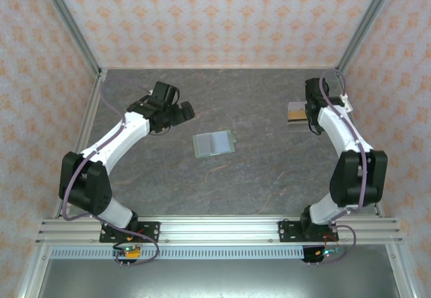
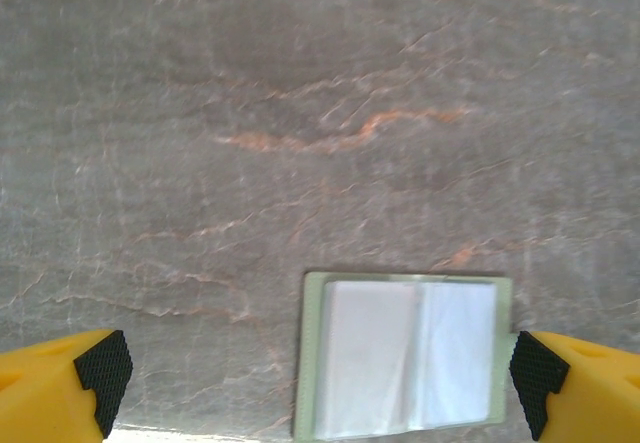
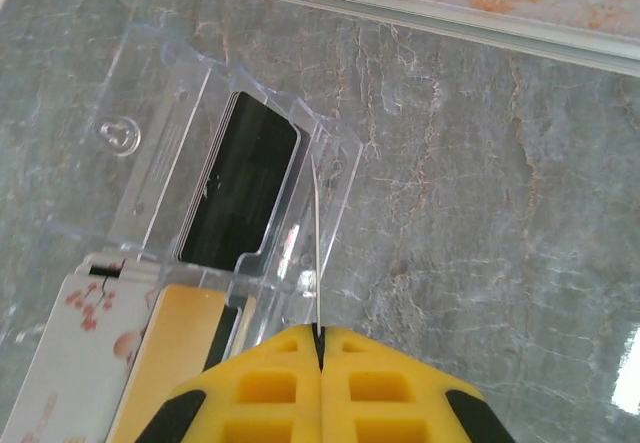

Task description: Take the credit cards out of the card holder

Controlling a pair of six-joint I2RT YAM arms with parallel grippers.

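Observation:
The card holder (image 1: 215, 144) lies open and flat at the middle of the table, sage-green with pale pockets (image 2: 405, 355). My left gripper (image 1: 176, 107) hovers to its upper left. In the left wrist view the left gripper (image 2: 320, 378) stands open, and its right fingertip (image 2: 538, 378) sits just past the holder's right edge. My right gripper (image 3: 320, 335) is shut on a thin credit card (image 3: 318, 248) seen edge-on over a clear plastic tray (image 3: 160, 93). A black card (image 3: 240, 183) stands in that tray. An orange-yellow card (image 3: 175, 353) lies below it.
A white card with red blossoms (image 3: 70, 353) lies beside the orange-yellow one. The tray and cards (image 1: 295, 112) sit at the back right, close to the right arm (image 1: 337, 126). A metal frame rail (image 1: 222, 229) runs along the near edge, and patterned walls enclose the table.

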